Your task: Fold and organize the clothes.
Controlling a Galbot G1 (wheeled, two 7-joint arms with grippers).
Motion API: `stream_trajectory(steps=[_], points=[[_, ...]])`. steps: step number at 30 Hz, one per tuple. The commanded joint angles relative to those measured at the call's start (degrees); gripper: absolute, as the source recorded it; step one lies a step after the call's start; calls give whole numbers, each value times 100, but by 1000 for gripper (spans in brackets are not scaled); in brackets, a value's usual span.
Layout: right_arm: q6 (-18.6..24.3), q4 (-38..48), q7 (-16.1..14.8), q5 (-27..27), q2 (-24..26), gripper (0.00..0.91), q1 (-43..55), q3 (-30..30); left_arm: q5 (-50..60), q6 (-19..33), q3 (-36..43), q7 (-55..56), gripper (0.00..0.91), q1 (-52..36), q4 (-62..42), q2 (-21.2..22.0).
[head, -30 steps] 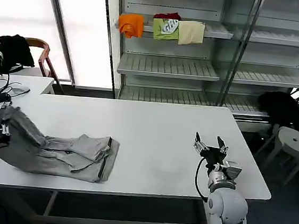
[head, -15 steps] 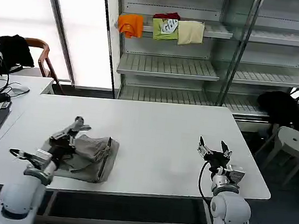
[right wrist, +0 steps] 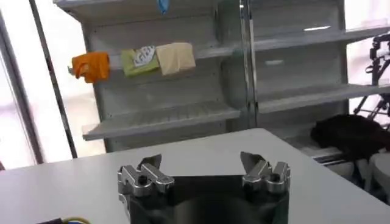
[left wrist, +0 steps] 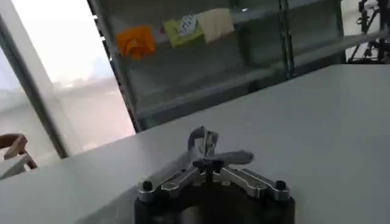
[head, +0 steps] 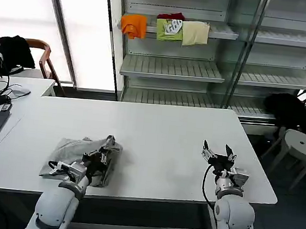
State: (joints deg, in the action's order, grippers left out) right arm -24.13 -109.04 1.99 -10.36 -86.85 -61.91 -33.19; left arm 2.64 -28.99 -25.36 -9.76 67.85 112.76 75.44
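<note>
- Left hand (head: 94, 158): black base, silver metal finger links with dark pivot screws.
- Right hand (head: 218, 153): same black-and-silver build.
- Rounded light-grey arm shells; black cable loops beside right wrist.

Before me lies a white surface (head: 166, 143), and behind it stand grey metal shelves (head: 171, 67) with slatted boards. On the upper shelf hang an orange cloth (head: 134, 25), a green cloth (head: 169, 29) and a cream cloth (head: 195, 32). Bright windows (head: 21, 13) fill my left side, with a wooden chair (head: 44, 56) below them. A grey stool (head: 300, 149) stands at my right.
</note>
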Motion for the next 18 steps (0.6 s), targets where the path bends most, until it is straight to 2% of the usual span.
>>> stream_trajectory(steps=[1,5,6,7,8,18], points=[[8,20,-77,133,3,907,70,96,86,-278,362,78,161,6,62,99],[50,37,-134,420,-17,907,120,289,209,-403,376,78,161,16,272,-21],[57,41,-131,457,-30,907,129,325,265,-405,380,73,393,37,306,-53],[57,43,-130,465,-30,907,132,325,330,-404,389,75,705,50,339,-68],[59,55,-126,482,-64,907,147,364,416,-406,412,82,907,89,376,-96],[136,90,-116,556,-88,907,79,420,156,-401,282,122,907,213,624,-9]])
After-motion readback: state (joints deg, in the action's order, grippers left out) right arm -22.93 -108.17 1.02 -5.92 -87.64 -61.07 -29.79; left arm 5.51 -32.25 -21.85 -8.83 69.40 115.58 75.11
